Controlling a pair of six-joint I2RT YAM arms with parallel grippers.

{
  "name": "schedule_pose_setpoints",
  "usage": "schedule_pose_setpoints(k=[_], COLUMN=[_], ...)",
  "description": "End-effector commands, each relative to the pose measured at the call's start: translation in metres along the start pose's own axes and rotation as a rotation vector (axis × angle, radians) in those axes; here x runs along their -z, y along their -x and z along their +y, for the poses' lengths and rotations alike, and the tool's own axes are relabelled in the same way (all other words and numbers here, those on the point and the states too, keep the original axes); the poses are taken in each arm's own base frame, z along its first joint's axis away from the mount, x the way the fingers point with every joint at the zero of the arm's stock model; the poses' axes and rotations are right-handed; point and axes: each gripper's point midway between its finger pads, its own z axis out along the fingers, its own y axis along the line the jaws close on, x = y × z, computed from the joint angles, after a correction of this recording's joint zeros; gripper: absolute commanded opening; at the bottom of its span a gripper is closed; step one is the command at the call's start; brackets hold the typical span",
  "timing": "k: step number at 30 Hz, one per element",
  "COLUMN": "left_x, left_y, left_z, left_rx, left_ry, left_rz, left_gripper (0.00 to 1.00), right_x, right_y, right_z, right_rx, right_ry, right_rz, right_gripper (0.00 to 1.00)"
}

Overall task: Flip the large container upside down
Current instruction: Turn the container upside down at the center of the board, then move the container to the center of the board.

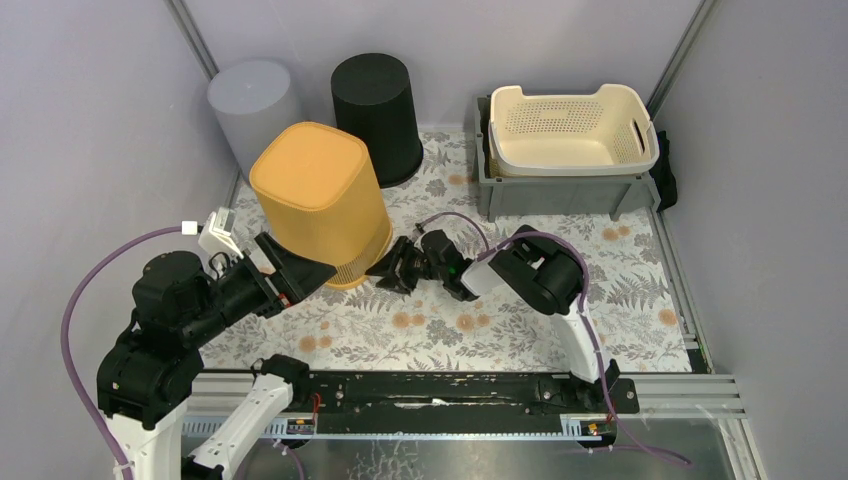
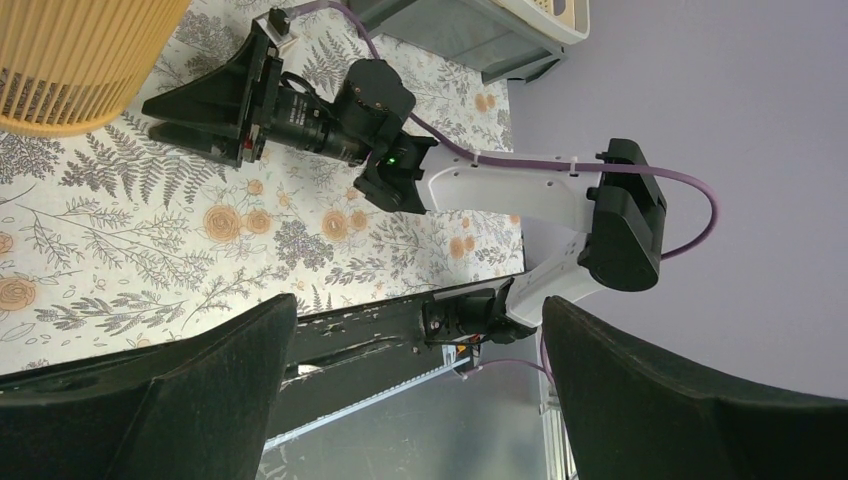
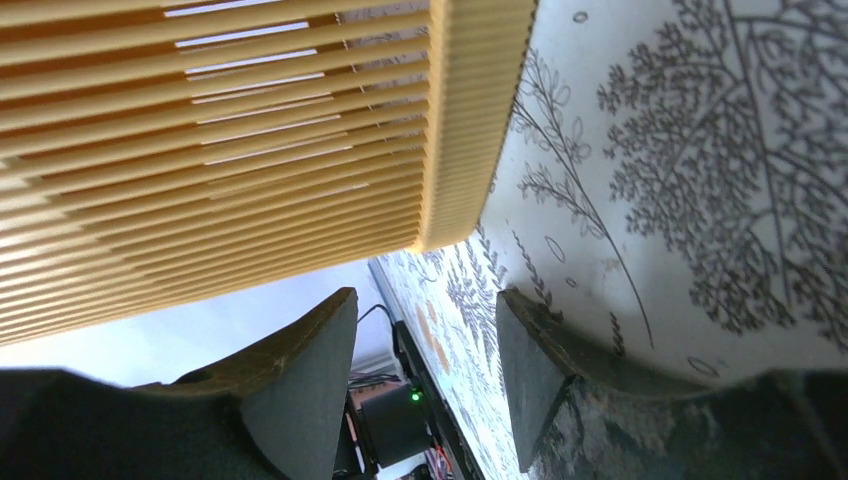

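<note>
The large orange ribbed container [image 1: 320, 200] stands on the floral mat [image 1: 520, 320] with its closed base up and its rim down. It also shows in the left wrist view [image 2: 70, 60] and fills the top of the right wrist view [image 3: 220, 130]. My left gripper [image 1: 318, 280] is open and empty, just in front of the container's lower left side; its jaws stand wide apart in the left wrist view [image 2: 418, 310]. My right gripper [image 1: 378, 275] is open and empty, low by the container's right rim, with the rim just ahead of it [image 3: 425, 300].
A grey bin [image 1: 255, 105] and a black bin [image 1: 378, 110] stand upside down behind the orange one. A cream perforated basket [image 1: 575, 125] sits in a grey crate [image 1: 560, 190] at the back right. Walls close in the left, right and back.
</note>
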Motion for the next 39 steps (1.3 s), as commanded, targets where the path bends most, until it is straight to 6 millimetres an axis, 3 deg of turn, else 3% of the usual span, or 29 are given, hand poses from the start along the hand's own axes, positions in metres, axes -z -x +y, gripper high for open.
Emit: schedule_pose_setpoints(k=[1,9,14,27,35,39], left_x=[0.000,-0.004,-0.006,-0.015,-0.020,-0.021], left_y=[0.007,0.006,0.006,0.004,-0.003,-0.007], left_z=[-0.013,-0.012,-0.010,-0.001,0.010,0.014], left_rx=[-0.025,-0.026,-0.026,-0.038,-0.041,-0.043], left_ry=[-0.068,-0.067,-0.062,-0.037,-0.010,0.001], left_rz=[-0.029,-0.022,-0.019,-0.004,0.023,0.038], left_gripper=[1.00,1.00,1.00,1.00,1.00,1.00], right_x=[0.015,0.028,0.036,0.034,0.012,-0.014], right_y=[0.000,-0.005,0.005,0.080,0.133,0.145], right_z=[0.017,0.024,0.037,0.094,0.110,0.116], right_rx=[0.056,0.065,0.074,0.091,0.071,0.078], right_ry=[0.010,0.029,0.050,0.168,0.219,0.243], right_rz=[0.002,0.015,0.001,-0.142,-0.221,-0.200], right_gripper=[0.61,0.61,0.61,0.62,0.62,0.62])
